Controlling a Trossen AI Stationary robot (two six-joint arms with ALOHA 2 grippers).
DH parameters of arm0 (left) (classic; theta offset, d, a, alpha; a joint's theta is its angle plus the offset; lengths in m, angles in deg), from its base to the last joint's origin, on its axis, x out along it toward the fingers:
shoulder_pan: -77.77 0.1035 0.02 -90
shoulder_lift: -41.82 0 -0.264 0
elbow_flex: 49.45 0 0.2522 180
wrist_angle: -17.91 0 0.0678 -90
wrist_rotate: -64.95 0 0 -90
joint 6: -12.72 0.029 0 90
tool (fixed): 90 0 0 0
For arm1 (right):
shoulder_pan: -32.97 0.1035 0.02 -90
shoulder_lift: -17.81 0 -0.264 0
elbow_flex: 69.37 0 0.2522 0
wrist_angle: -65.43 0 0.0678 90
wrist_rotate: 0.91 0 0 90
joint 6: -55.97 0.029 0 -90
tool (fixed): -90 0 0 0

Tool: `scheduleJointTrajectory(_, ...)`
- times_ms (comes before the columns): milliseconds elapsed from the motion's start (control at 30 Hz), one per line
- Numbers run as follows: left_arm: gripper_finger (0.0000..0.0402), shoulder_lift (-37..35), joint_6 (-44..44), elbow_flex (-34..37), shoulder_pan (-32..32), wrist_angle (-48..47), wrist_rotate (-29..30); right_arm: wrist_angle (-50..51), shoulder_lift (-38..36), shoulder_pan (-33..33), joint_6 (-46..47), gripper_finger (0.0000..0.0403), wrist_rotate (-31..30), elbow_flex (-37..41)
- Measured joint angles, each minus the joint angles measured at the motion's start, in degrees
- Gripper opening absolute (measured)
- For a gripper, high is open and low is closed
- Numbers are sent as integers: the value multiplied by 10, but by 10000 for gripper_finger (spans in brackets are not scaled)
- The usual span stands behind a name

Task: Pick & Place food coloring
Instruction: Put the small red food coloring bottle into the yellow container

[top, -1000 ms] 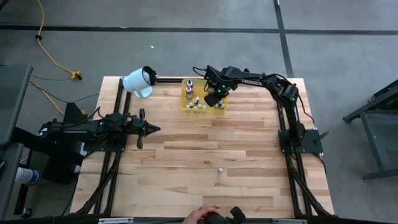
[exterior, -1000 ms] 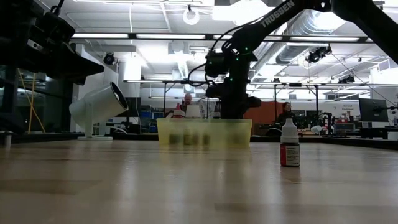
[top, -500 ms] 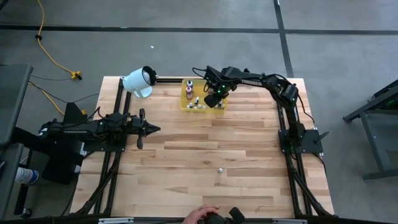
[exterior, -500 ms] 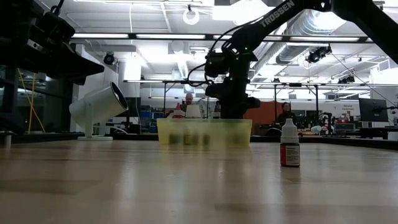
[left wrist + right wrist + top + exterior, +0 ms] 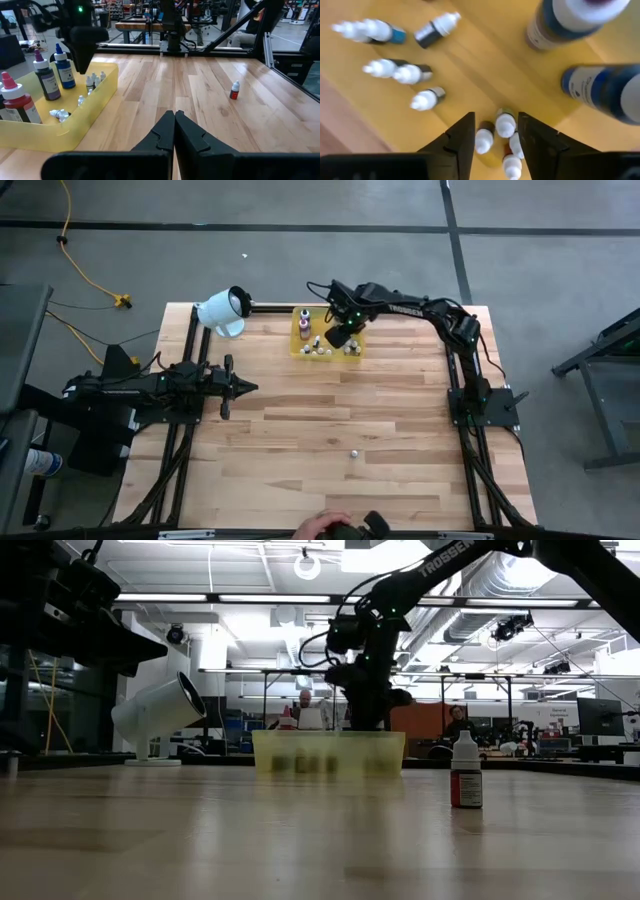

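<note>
The food coloring bottles lie and stand in a translucent yellow tray [image 5: 300, 350] [image 5: 330, 753] [image 5: 95, 95]. Several whitish droppers [image 5: 395, 70] lie on its floor, and taller red [image 5: 15, 100], purple [image 5: 45, 75] and blue [image 5: 62, 67] ones stand upright. One small dropper [image 5: 353, 451] [image 5: 465, 772] [image 5: 234, 90] stands alone on the wood. My right gripper [image 5: 340, 332] [image 5: 496, 120] hangs open over the tray, pointing down, with two or three droppers [image 5: 505, 122] below the gap between its fingers. My left gripper [image 5: 240, 387] [image 5: 174, 120] waits shut at the table's left.
A big white cylinder [image 5: 222, 310] [image 5: 155, 712] sits at the far left corner beside the tray. A person's hand [image 5: 325, 525] shows at the near edge. Open wood lies between the tray and the lone dropper.
My right gripper has risen a little over the tray and shifted slightly toward the table's left and far edge, its wrist tipping. The bottles and the left arm have stayed where they were.
</note>
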Motion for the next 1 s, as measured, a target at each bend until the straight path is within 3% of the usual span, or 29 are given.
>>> scheduleJointTrajectory(300,0,0,0,0,0,0,0,33,-27,12,-52,168,9,-48)
scheduleJointTrajectory(667,0,0,0,0,0,0,0,55,-123,59,-155,170,25,-54)
scheduleJointTrajectory(1000,0,0,0,0,0,0,0,157,-225,119,-254,170,25,-42)
